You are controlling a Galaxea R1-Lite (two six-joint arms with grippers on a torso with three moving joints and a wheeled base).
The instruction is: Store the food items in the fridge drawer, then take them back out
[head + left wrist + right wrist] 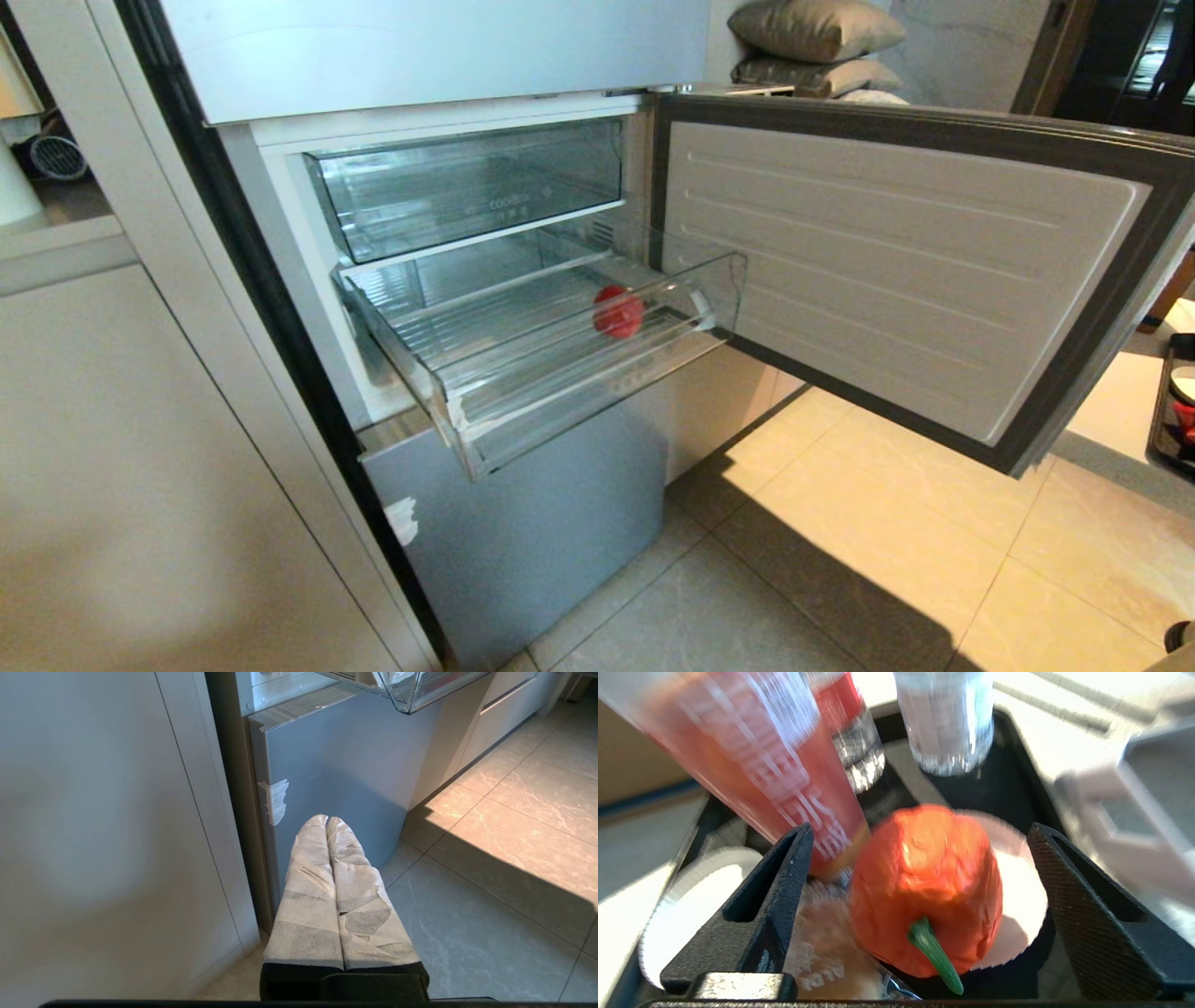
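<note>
A red food item [618, 311] lies in the pulled-out clear fridge drawer [523, 392], toward its right end. In the right wrist view an orange-red food item [924, 882] with a green stem rests on a white paper plate [1027, 891] in a black tray [1008, 788]. My right gripper [920, 828] is open around it, with a gap between each black finger and the fruit. The left gripper [327, 819] hangs shut and idle low beside the grey lower fridge panel [336, 765]. Neither arm shows in the head view.
The fridge door [896, 271] stands swung open to the right. A taller clear drawer [476, 187] sits closed above. In the tray stand a red bottle [752, 765] and a clear bottle [945, 718], with a wrapped bun [822, 942] next to the fruit.
</note>
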